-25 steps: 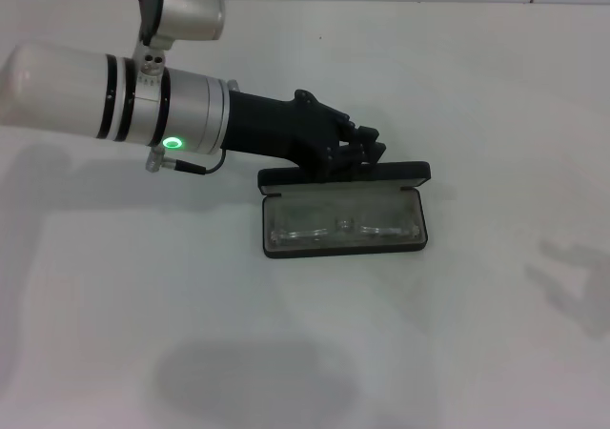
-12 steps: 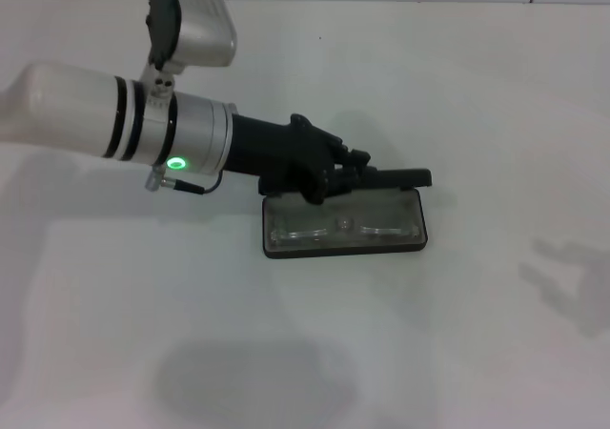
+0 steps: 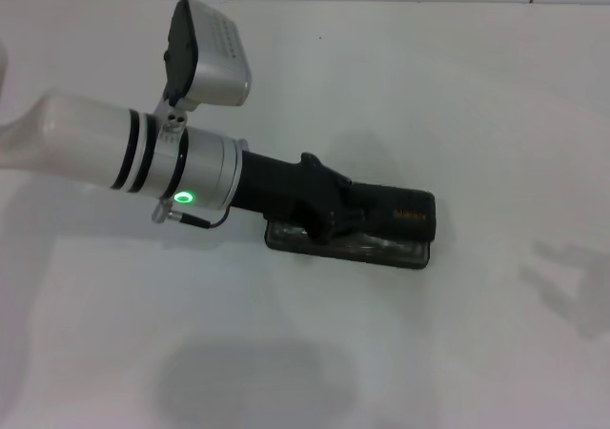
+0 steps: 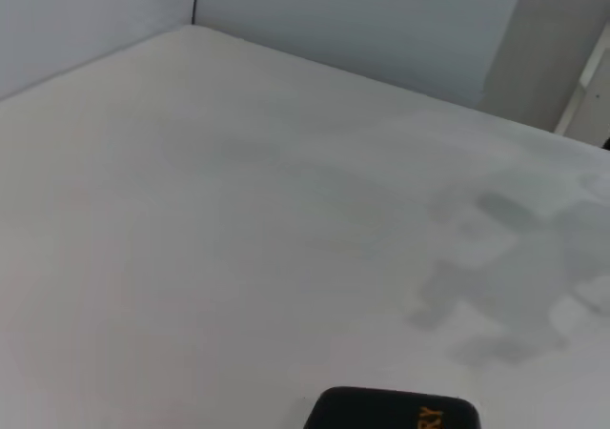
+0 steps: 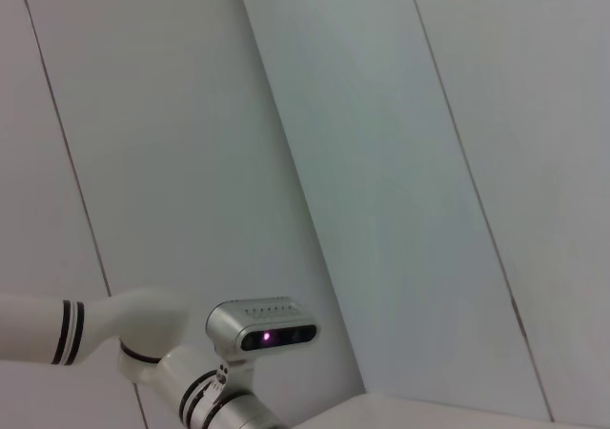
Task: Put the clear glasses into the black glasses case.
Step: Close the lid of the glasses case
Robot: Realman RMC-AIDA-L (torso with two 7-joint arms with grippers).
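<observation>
The black glasses case (image 3: pixel 405 214) lies at the table's centre, its lid with small orange lettering tilted down almost flat over the base. A narrow strip of grey interior (image 3: pixel 372 250) still shows along the near edge. The clear glasses are mostly hidden under the lid. My left gripper (image 3: pixel 334 214) reaches in from the left and rests on top of the lid's left half. In the left wrist view only a corner of the case lid (image 4: pixel 391 410) shows, with orange letters. My right gripper is out of view.
The white table (image 3: pixel 477 105) spreads on all sides of the case, with a tiled wall along its far edge. The right wrist view shows a wall and my left arm's camera housing (image 5: pixel 262 326) far off.
The case lid has swung from standing open to nearly shut over the glasses. My left gripper came forward and down with it.
</observation>
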